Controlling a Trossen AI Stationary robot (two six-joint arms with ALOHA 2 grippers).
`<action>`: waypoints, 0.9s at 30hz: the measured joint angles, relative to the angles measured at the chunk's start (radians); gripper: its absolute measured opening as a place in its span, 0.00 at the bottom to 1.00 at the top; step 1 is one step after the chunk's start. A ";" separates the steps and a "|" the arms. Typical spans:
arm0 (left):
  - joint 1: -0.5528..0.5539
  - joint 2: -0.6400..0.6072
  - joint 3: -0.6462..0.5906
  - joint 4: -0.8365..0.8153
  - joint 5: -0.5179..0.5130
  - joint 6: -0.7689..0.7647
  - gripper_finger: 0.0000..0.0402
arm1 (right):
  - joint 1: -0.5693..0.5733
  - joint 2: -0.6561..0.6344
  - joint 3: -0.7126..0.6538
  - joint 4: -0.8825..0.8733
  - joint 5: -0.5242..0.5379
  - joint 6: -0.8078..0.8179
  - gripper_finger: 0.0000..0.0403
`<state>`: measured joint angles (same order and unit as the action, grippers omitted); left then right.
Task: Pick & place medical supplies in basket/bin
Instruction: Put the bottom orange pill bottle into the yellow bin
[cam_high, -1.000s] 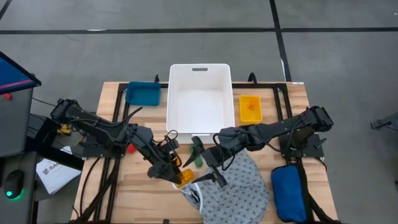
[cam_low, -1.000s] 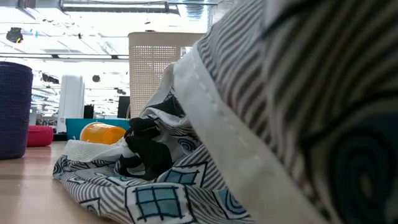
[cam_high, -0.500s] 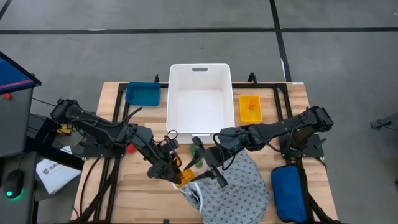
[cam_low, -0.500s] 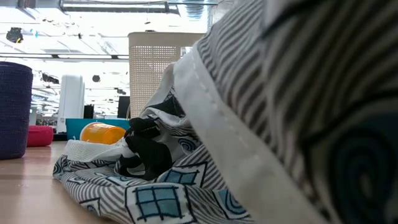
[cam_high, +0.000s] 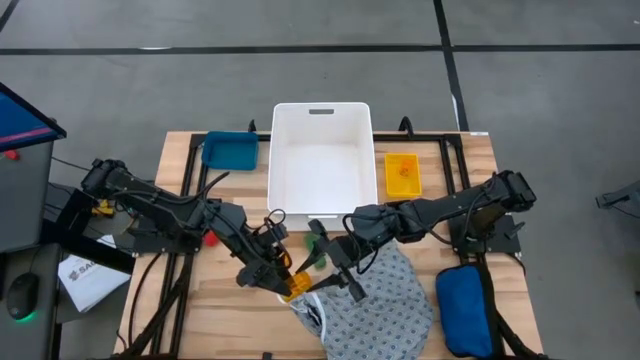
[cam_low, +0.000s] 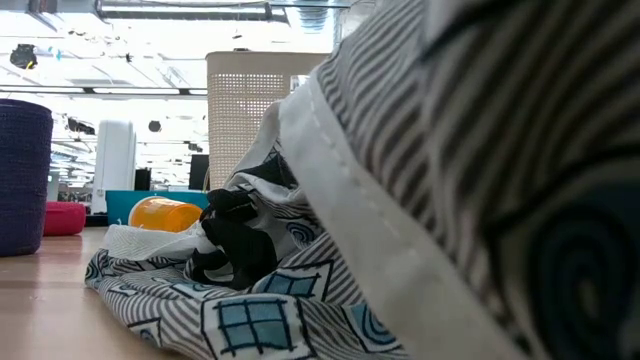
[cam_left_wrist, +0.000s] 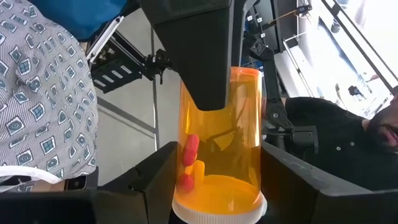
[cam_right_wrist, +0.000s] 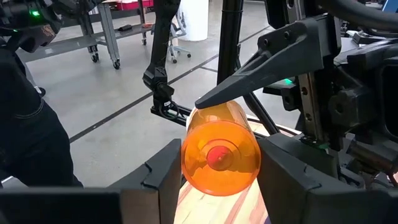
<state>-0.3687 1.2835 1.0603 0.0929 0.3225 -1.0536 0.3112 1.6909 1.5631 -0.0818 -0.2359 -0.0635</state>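
Orange plastic sits at the centre of things: the pill bottle (cam_high: 298, 284) is near the table's front edge, just left of the grey patterned gown (cam_high: 385, 300) and well short of the white bin (cam_high: 320, 150).

On the left, the left gripper (cam_high: 275, 275) has its fingers clamped on the pill bottle, no differently from a second ago. On the right, the right gripper (cam_high: 332, 268) has drawn its fingers in from a wide spread, and they now press the bottle's sides. Both arms hold one bottle, which looks like a handover, so the left probably has to let go before the bottle can go to the bin.

From above, the grip is only a dark tangle. The left wrist view shows a few pills inside the bottle (cam_left_wrist: 221, 143) and a finger of the other arm across it. The right wrist view looks at its end (cam_right_wrist: 221, 149). At table height it is out of view.
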 joint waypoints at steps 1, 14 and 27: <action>-0.001 0.000 0.000 -0.001 0.001 0.001 0.50 | 0.004 0.000 0.000 0.000 0.001 0.000 0.41; -0.083 -0.024 -0.001 -0.058 0.022 0.010 0.64 | 0.006 -0.004 0.000 -0.012 -0.001 0.007 0.43; -0.215 -0.123 0.000 -0.231 -0.079 0.003 0.66 | -0.003 -0.158 0.000 -0.326 0.134 -0.023 0.44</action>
<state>-0.5833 1.1602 1.0599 -0.1384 0.2440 -1.0511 0.3080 1.5328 1.5631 -0.4076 -0.1022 -0.0866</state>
